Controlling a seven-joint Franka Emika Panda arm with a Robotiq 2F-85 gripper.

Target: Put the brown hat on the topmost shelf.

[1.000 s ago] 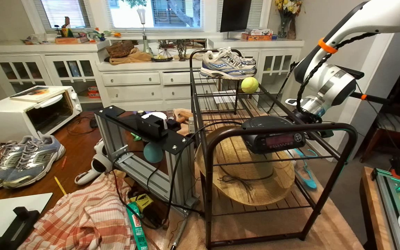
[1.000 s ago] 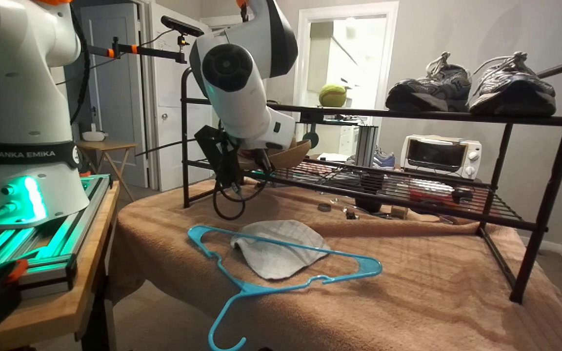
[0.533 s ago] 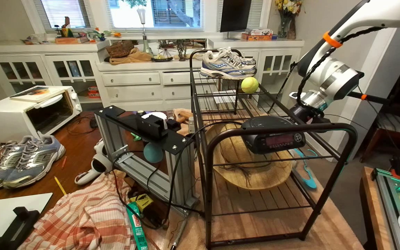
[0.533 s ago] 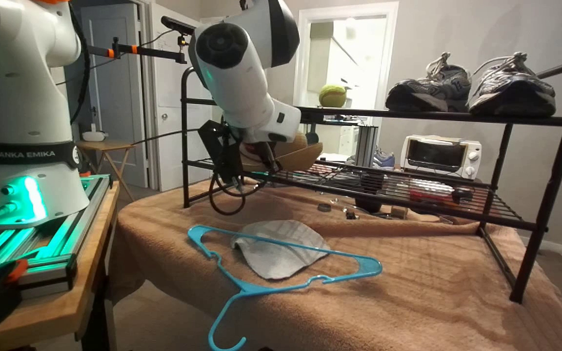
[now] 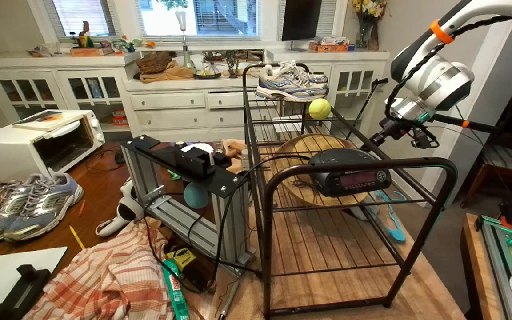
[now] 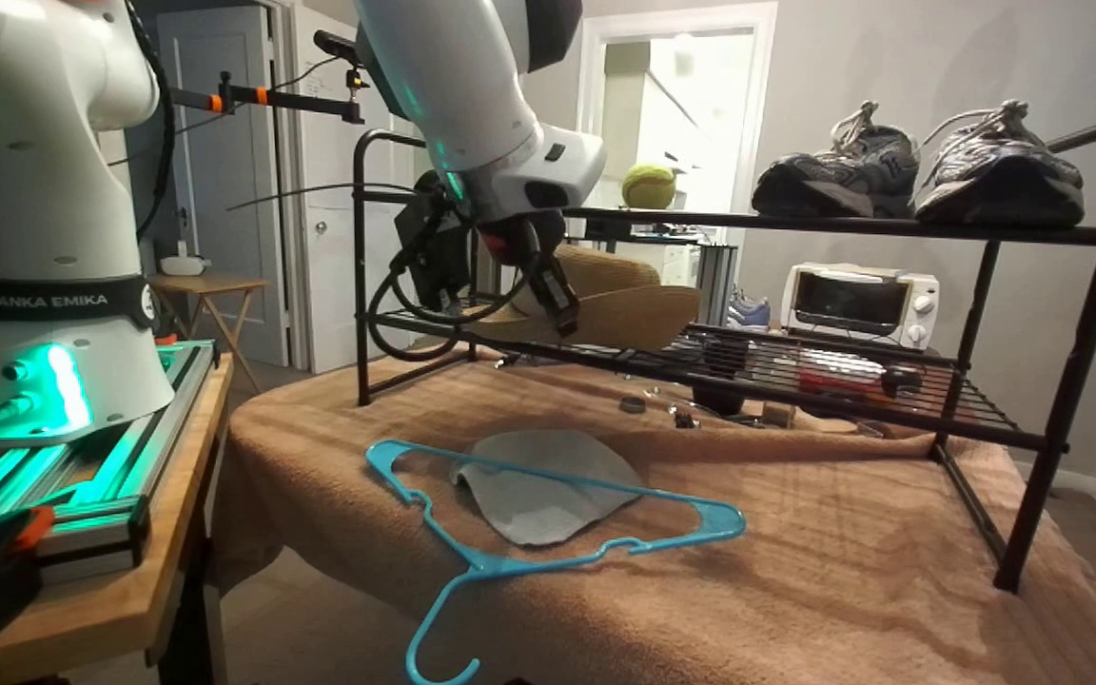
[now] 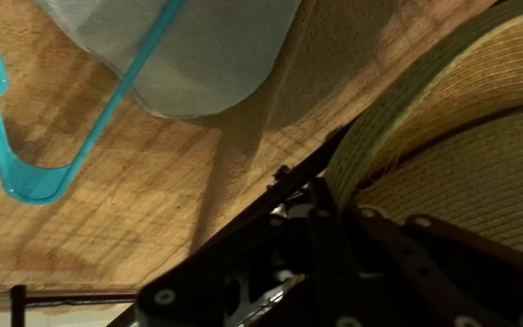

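Straw, tan-brown: one brown hat (image 6: 643,314), wide brim, rounded crown, dark band at the crown's foot. Location: between the levels of the topmost shelf (image 6: 700,218) and the lower wire tier (image 6: 1005,434), not yet on the former. Contact with the lower wire tier: cannot be told.

Gripper (image 7: 339,204), black: closed down on the hat, brim edge pinched in its grip in the wrist view. Carried by a white arm (image 6: 472,105).

Rack (image 6: 1081,342), black metal, two tiers. On the topmost shelf: clock radio (image 5: 349,175), black, at one end, covering part of the hat in an exterior view; running shoes (image 6: 838,179), one pair, grey and blue, toward the opposite end; tennis ball (image 5: 319,109), yellow-green, between the two, nearer the shoes.

On a tan blanket (image 6: 814,552), beside the rack's foot: hanger (image 6: 491,567), blue plastic, lying partly over a piece of grey fabric (image 6: 557,514).

Across the rack, on a wooden table (image 5: 105,189): toaster oven (image 5: 7,153), white, a book (image 5: 47,120) on top; silver trainers (image 5: 42,209), one pair; striped cloth (image 5: 109,275), red and cream, crumpled. Aluminium frame (image 5: 231,226), grey with black top plate, standing just beside the rack. White cabinets (image 5: 167,102) against the far wall.
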